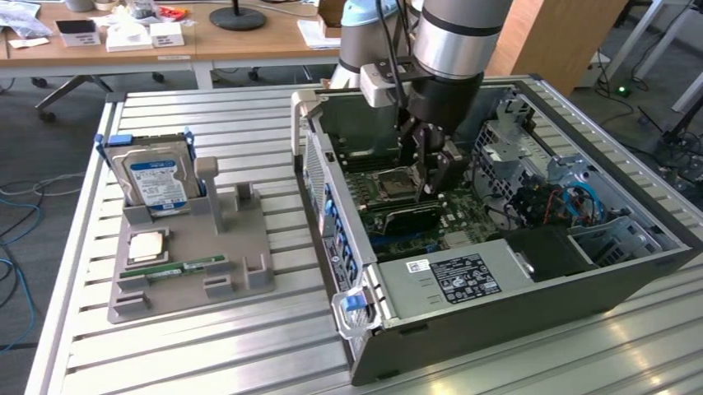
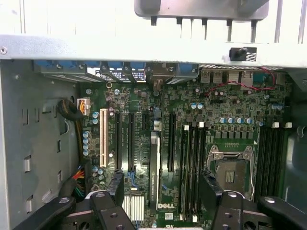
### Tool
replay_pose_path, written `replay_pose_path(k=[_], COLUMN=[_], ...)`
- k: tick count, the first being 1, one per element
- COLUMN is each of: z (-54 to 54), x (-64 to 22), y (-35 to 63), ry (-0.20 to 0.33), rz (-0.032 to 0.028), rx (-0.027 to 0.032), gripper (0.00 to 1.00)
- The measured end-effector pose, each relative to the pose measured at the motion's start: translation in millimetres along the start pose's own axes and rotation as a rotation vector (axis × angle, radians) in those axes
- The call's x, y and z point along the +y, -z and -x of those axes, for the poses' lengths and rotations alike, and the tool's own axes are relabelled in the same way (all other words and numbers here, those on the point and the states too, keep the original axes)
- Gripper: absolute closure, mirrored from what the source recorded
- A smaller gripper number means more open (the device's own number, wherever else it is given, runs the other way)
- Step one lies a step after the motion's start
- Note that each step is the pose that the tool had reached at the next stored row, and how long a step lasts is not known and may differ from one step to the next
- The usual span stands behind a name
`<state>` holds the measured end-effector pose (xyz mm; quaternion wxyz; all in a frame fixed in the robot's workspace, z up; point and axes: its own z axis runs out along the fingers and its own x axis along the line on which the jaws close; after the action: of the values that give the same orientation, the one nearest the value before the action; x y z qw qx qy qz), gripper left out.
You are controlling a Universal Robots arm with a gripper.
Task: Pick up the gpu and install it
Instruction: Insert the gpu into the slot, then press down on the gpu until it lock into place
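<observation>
The gpu (image 2: 153, 167) stands edge-on in a slot of the green motherboard (image 2: 230, 110) inside the open computer case. In the exterior view it is a dark flat card (image 1: 409, 217) just below the fingers. My gripper (image 2: 163, 189) hangs right over it, open, with one black finger (image 2: 115, 184) on each side of the card's edge and a gap to each. From the exterior view the gripper (image 1: 430, 177) reaches down into the middle of the case, beside the CPU socket (image 1: 390, 183).
The case (image 1: 615, 284) lies open on the slatted metal table, with a power supply (image 1: 462, 276) at its near end and drive cages and cables at the exterior view's right. A grey holder (image 1: 236, 247) at the exterior view's left carries a blue-labelled hard drive (image 1: 160, 177), a processor (image 1: 148, 247) and a memory stick (image 1: 187, 267).
</observation>
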<state>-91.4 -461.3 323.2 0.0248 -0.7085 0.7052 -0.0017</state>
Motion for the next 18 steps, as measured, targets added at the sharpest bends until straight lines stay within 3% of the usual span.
replay_pose_path(k=[18], z=[0.2], x=[-2.4], y=[7.5], ry=[0.0], rz=[0.0001], rx=[0.0001], gripper=[0.26])
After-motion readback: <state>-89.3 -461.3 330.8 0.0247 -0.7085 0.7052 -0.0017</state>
